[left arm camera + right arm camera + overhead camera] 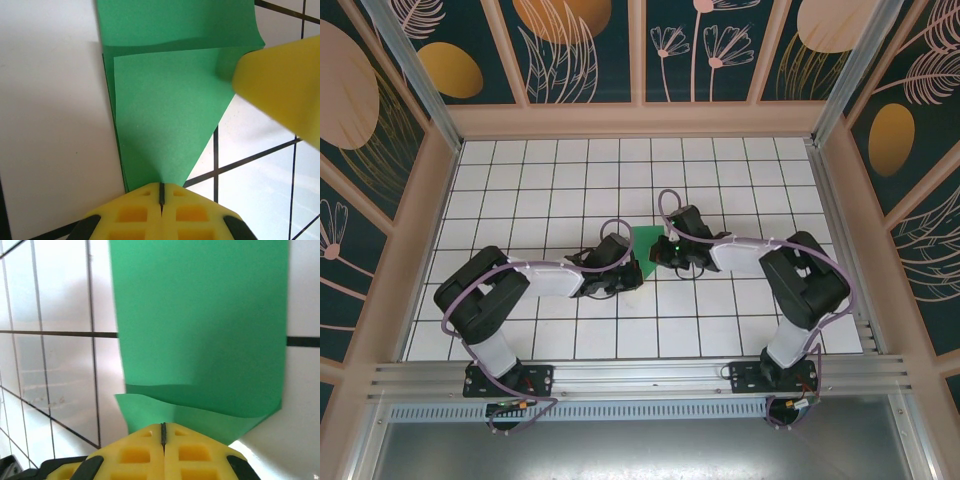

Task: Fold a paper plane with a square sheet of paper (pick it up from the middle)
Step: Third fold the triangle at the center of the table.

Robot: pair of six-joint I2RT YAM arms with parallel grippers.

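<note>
No text, label, brand, number or sign can be read anywhere in these views.

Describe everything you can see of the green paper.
The green paper is thin, plain, bright and unmarked, lying flat on the white gridded table. It is partly folded: one flap doubled over into a triangle, slightly rippled nearby. The shut left claw touches the triangle's point; the shut right claw meets its other end.
</note>
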